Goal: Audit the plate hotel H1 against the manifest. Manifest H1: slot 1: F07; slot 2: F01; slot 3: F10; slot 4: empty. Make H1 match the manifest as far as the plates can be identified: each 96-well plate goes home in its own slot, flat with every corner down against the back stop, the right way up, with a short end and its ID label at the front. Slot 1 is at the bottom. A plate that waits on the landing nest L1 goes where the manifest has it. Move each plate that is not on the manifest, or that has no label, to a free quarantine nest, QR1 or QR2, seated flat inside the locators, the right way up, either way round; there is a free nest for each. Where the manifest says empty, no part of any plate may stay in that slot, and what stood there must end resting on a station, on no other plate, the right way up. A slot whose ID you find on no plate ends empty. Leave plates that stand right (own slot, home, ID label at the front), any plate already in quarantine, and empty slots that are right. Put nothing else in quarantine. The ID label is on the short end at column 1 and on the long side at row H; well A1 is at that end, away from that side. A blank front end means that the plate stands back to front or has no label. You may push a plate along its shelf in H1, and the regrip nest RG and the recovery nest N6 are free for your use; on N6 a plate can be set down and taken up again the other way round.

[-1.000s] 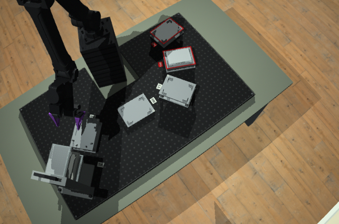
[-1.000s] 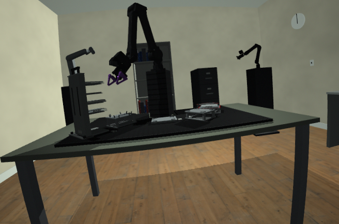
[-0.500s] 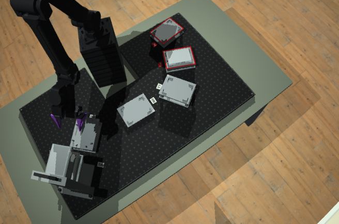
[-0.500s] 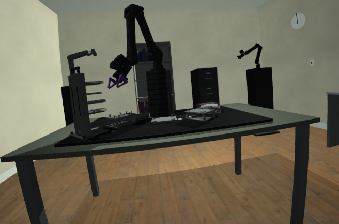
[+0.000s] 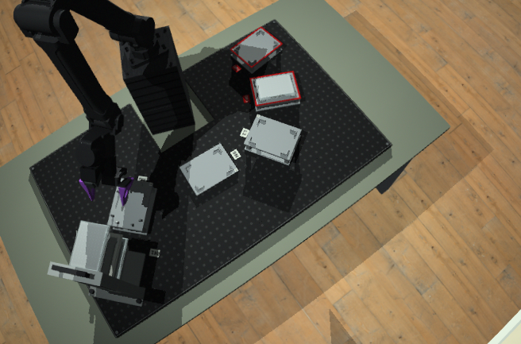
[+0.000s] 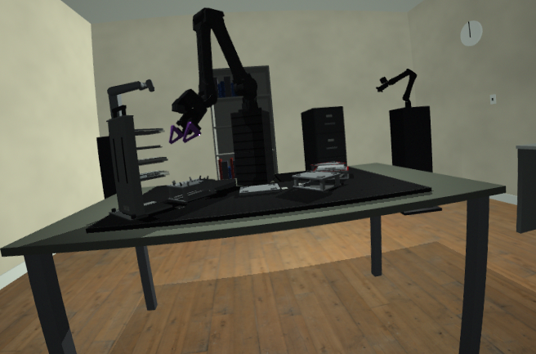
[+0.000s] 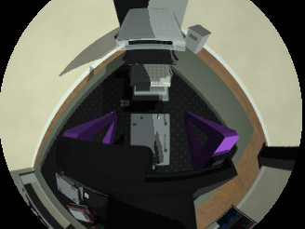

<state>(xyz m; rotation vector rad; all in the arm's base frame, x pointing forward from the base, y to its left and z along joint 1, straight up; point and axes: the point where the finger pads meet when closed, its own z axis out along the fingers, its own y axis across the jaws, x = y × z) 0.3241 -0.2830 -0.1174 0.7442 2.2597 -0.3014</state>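
The plate hotel H1 stands at the near left corner of the black board; in the side view its shelves point right. My gripper is open and empty. It hangs in the air in front of the hotel, about level with the top shelf, above the landing nest L1. In the wrist view the purple fingers frame that nest, with the hotel beyond. A pale plate edge shows on a lower shelf; its label is too small to read.
Two red-rimmed quarantine nests stand at the back: one looks empty, the other holds a white plate. A raised grey nest and a low grey nest lie mid-board. The arm's black base block stands behind.
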